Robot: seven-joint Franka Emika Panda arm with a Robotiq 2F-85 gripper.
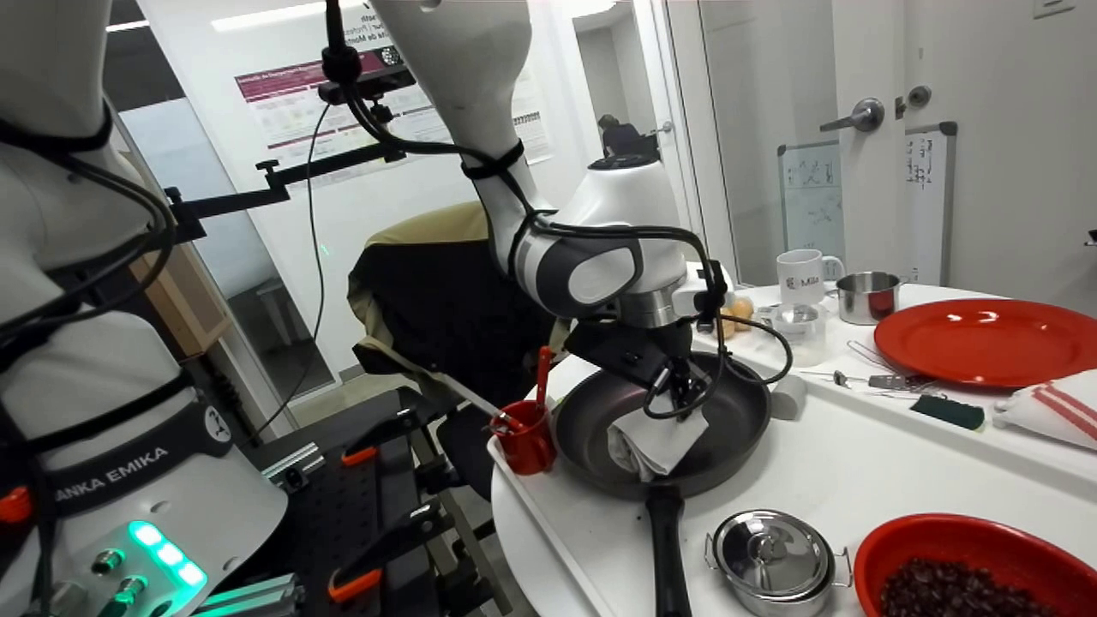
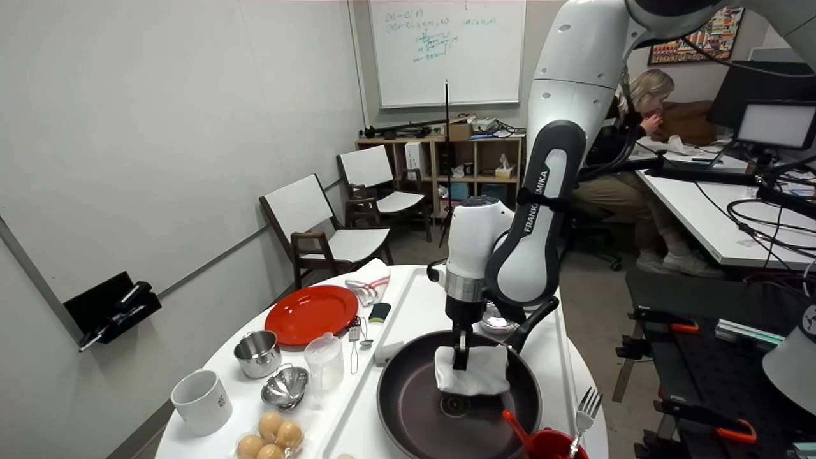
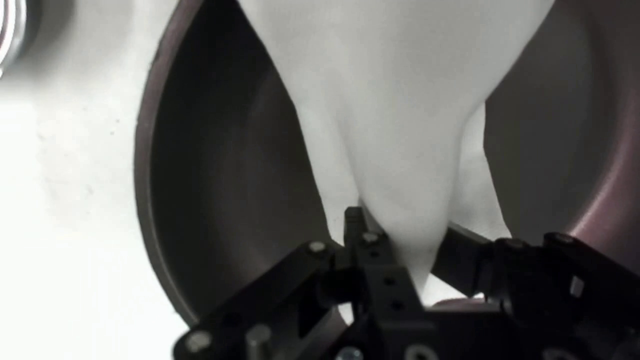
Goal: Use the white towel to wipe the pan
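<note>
Towel (image 2: 486, 375) between fingers (image 2: 460, 359), in pan (image 2: 417, 401)

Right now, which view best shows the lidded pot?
An exterior view: the lidded pot is unobstructed, lid and both handles showing. In an exterior view with the arm in front, the pot is partly hidden. The wrist view catches only a metal edge at upper left, likely the pot's.
</note>
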